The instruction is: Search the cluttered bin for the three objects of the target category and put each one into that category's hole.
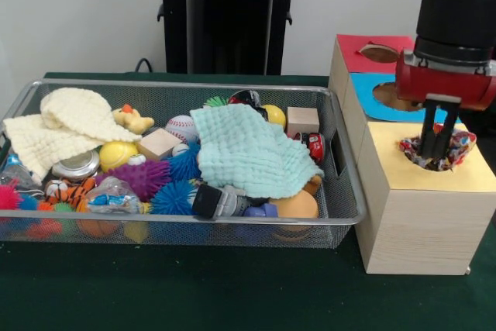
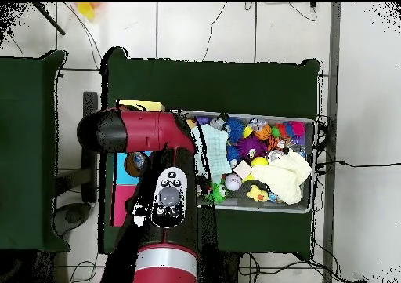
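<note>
A dark green table carries everything. The wire-mesh bin sits on it. Just beside the bin stand three wooden boxes in a row.

Arm: glossy red shell with rounded black end cap and black joint sections. Overhead view shows a grey oval control panel carrying small dark buttons, and a silver band above the red base. Front view: black cylindrical wrist, red flanged collar below, grey bracket, two dark slender fingers.
</note>
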`<state>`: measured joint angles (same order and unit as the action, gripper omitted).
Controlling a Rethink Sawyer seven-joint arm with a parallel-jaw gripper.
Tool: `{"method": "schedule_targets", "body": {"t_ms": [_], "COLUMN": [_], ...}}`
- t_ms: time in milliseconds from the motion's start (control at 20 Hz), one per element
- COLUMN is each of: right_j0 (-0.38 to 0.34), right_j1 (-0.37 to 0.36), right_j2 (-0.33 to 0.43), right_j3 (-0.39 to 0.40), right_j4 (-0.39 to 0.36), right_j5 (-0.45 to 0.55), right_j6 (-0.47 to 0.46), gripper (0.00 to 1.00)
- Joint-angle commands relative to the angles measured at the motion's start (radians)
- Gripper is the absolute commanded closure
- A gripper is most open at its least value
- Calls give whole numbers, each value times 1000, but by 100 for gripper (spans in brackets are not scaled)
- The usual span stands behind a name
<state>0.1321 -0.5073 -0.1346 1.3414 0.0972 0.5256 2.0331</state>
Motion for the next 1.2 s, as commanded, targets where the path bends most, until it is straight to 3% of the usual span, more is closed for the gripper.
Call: {"method": "schedule_targets", "body": {"t_ms": [50, 850, 900, 1200], "right_j0": [-37, -21, -25, -13], "right_j1": [-50, -35, -37, -31], "right_j2": [74, 57, 61, 48], "right_j3": [89, 80, 91, 80], "right_j4": [24, 8, 15, 7], "right_j5": [64, 32, 19, 25], "right_j6": [102, 122, 130, 132], "gripper": [0, 0, 100, 100]}}
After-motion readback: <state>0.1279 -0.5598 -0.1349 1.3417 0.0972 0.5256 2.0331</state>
